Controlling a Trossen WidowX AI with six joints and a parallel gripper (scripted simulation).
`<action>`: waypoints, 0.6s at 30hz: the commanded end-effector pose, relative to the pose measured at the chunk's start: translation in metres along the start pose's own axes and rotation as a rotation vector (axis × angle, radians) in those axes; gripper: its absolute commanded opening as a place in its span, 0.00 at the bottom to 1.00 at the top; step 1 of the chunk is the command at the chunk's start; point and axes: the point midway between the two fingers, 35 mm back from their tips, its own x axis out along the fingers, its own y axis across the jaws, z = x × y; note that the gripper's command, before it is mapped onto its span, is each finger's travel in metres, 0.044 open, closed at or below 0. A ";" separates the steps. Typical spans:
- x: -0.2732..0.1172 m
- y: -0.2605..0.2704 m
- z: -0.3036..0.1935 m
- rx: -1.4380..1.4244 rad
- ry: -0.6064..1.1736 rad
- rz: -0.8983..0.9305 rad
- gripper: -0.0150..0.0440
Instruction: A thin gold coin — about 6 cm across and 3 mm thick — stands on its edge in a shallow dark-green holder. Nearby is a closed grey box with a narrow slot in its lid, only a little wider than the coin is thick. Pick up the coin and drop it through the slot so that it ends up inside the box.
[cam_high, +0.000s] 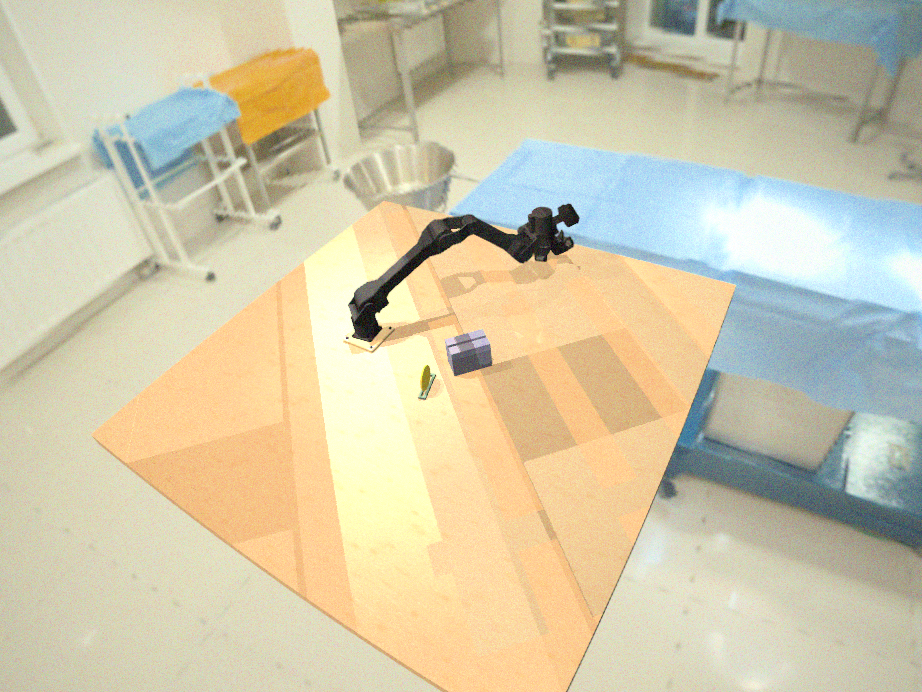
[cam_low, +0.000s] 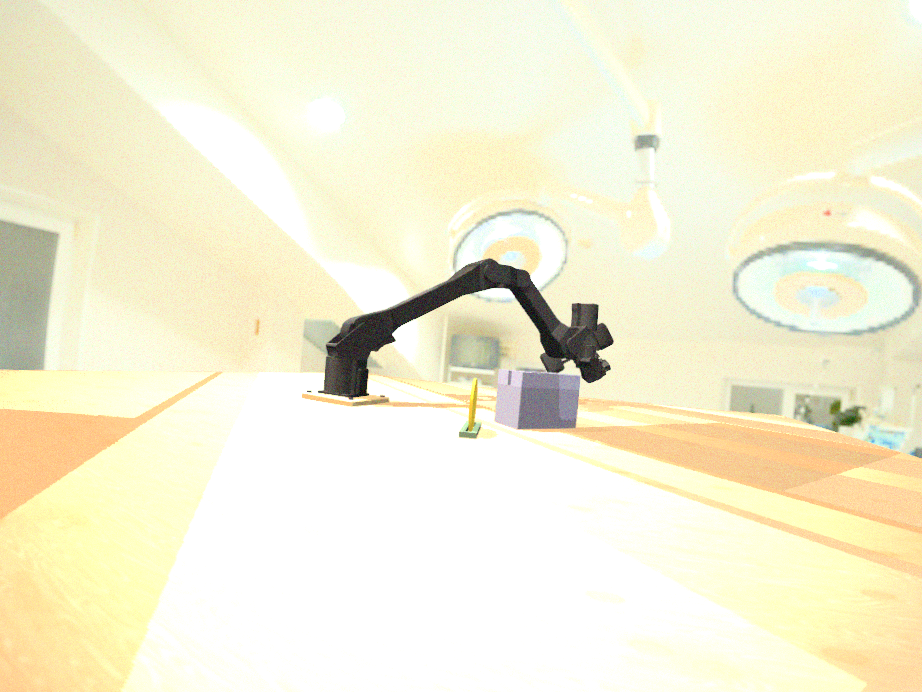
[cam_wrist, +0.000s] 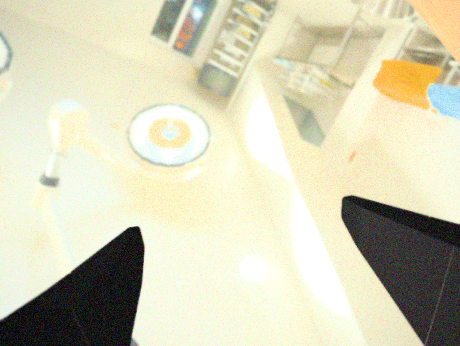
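Plainly, the gripper (cam_high: 557, 242) stands wide with nothing between its fingers, and it hangs well apart from the coin (cam_high: 425, 376), out past the far side of the grey box (cam_high: 469, 352) as seen from the arm's base. The coin stands upright on its edge in the dark-green holder (cam_high: 426, 394) on the wooden table (cam_high: 223, 461), just beside the box and between it and the near edge in the exterior view. The main risk, as I judge it, lies in the approach: the arm must swing back around or over the box, and a low path could knock the box askew or tip the thin coin out of its shallow holder. A grasp on the coin's rim instead of its flat faces would likely let it twist or slip, and any tilt at release could make it jam in the narrow slot (cam_low: 509, 379). The wrist view points up at the room and the ceiling lamp, so it shows neither coin nor box. The slot is only a faint notch in the exterior view, and the fingertips are too small to make out in the top view.
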 end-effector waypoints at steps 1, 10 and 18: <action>-0.002 0.002 0.001 -0.005 -0.004 0.003 0.89; -0.074 0.056 0.025 -0.314 -0.215 0.089 0.53; -0.193 0.105 0.051 -0.822 -0.610 0.007 0.53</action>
